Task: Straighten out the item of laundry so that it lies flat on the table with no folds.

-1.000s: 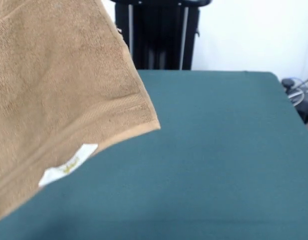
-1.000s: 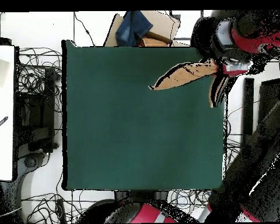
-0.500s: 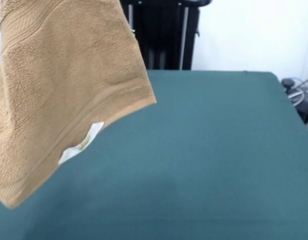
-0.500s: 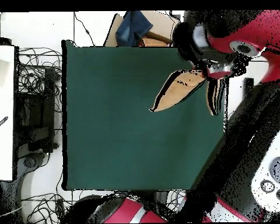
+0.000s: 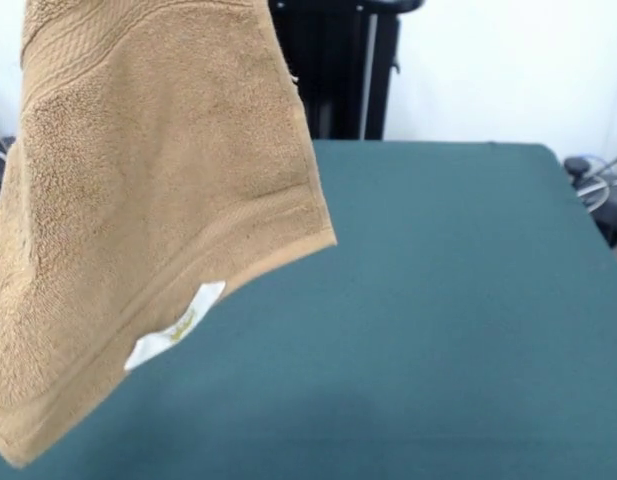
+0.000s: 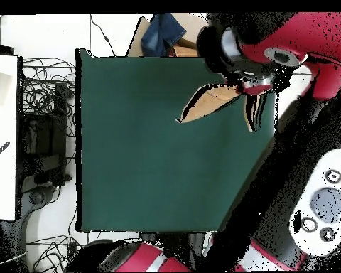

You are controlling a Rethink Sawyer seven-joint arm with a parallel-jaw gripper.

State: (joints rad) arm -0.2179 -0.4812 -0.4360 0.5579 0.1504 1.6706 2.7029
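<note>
towel [image 5: 158, 200] hanging above table [image 5: 448, 300], label [image 5: 176, 325] showing

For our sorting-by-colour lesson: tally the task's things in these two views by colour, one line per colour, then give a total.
Orange-tan: 1, the towel, hanging above the table.
Dark green: 1, the table.
White: 1, the label sewn on the towel.
Red and black: 1, the robot arm.
Total: 4

No legible text is appearing. The towel [image 5: 158, 220] is showing a white label [image 5: 176, 325]. Its yellow mark is remaining unreadable.
</note>
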